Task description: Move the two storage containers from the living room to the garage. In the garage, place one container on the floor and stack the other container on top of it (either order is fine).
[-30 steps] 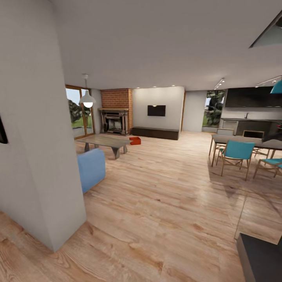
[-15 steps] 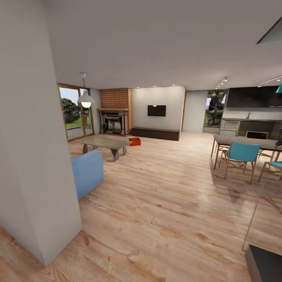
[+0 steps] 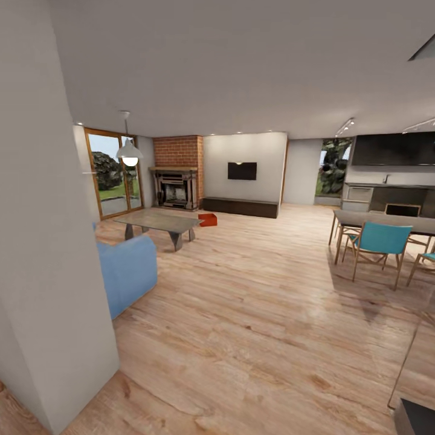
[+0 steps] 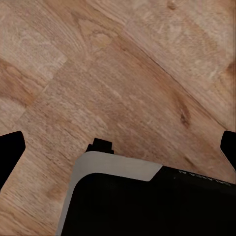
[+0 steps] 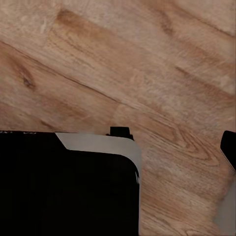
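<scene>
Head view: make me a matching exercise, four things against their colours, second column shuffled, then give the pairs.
Things:
1. storage container on the floor by the low cabinet
2. sofa beside the near wall
3. dining chair at the table
4. fireplace surround

Colours:
A. red brick
B. teal
C. orange-red
D. light blue

Pairs: 1-C, 2-D, 3-B, 4-A

Open plank floor (image 3: pixel 254 302) ahead of you.
Wall corner (image 3: pixel 48 272) and blue sofa (image 3: pixel 127 272) crowd your left; dining chairs (image 3: pixel 377 244) stand right; grey table (image 3: pixel 160 222) sits ahead, left of centre.
</scene>
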